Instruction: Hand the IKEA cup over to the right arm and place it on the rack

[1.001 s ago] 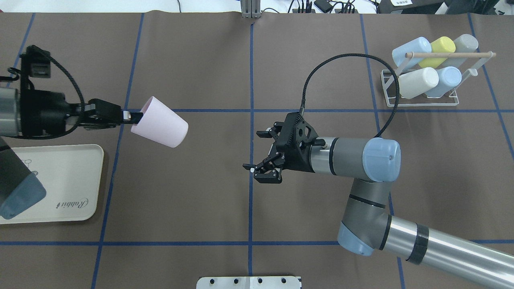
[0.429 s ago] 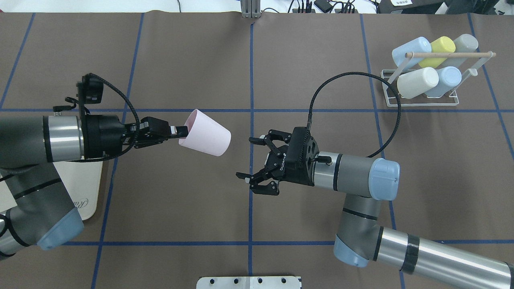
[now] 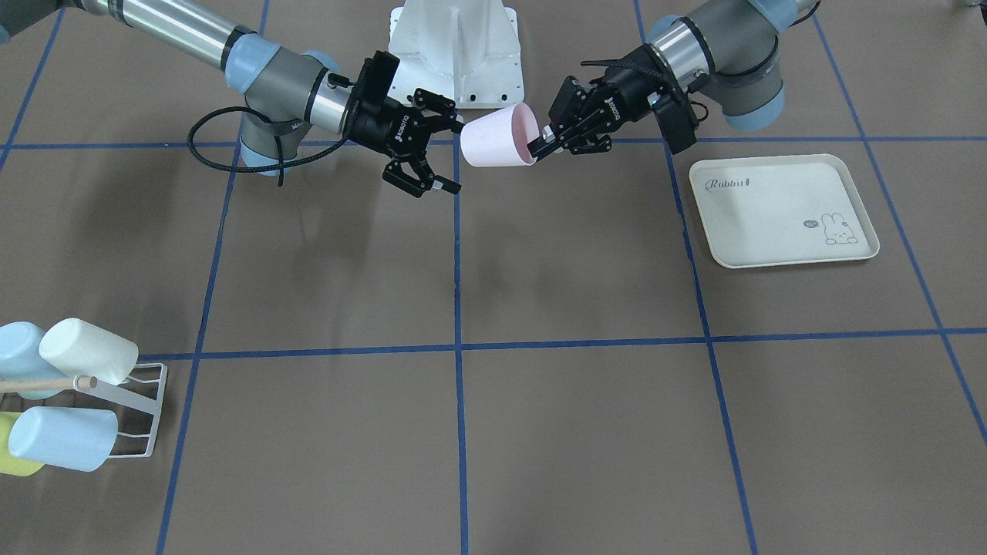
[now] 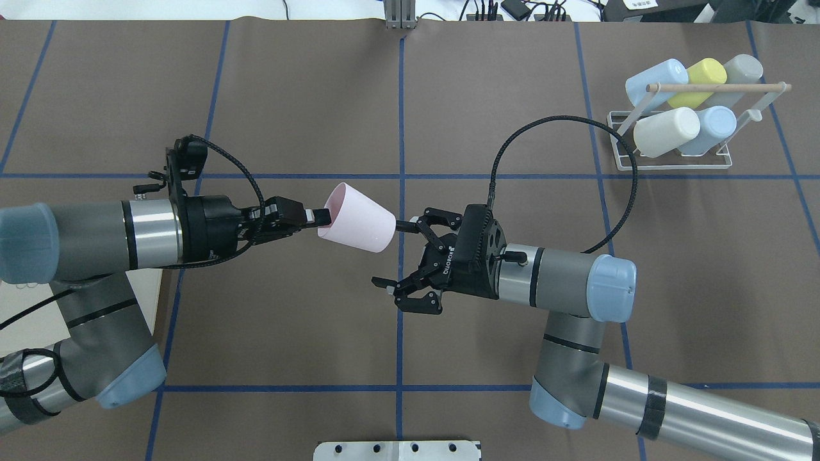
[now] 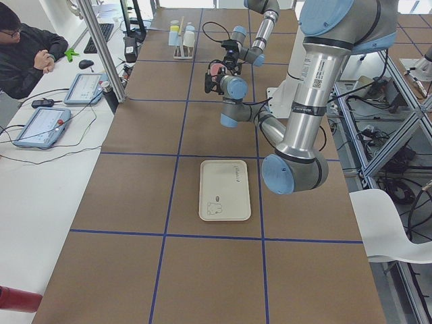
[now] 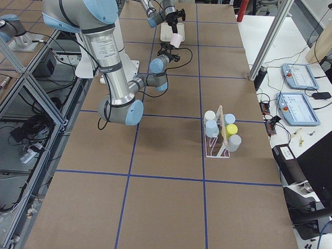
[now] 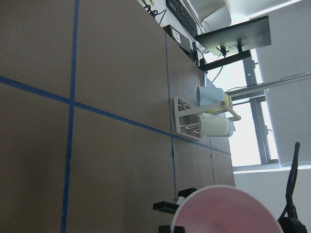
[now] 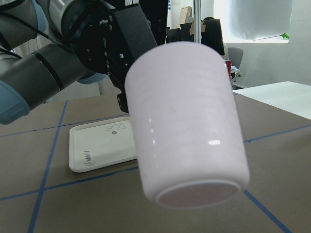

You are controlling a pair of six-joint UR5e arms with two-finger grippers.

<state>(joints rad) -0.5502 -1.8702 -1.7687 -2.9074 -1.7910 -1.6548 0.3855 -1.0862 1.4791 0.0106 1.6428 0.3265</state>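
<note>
Midair, the cup [image 4: 357,219] hangs over the blue-taped table [image 4: 307,96].

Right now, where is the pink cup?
Overhead view: the pink cup hangs left of the centre line, rim held by the left gripper, base toward the open right gripper.

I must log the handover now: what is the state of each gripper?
Left gripper: shut on the pink cup, at its rim.
Right gripper: open, holding nothing.
</note>
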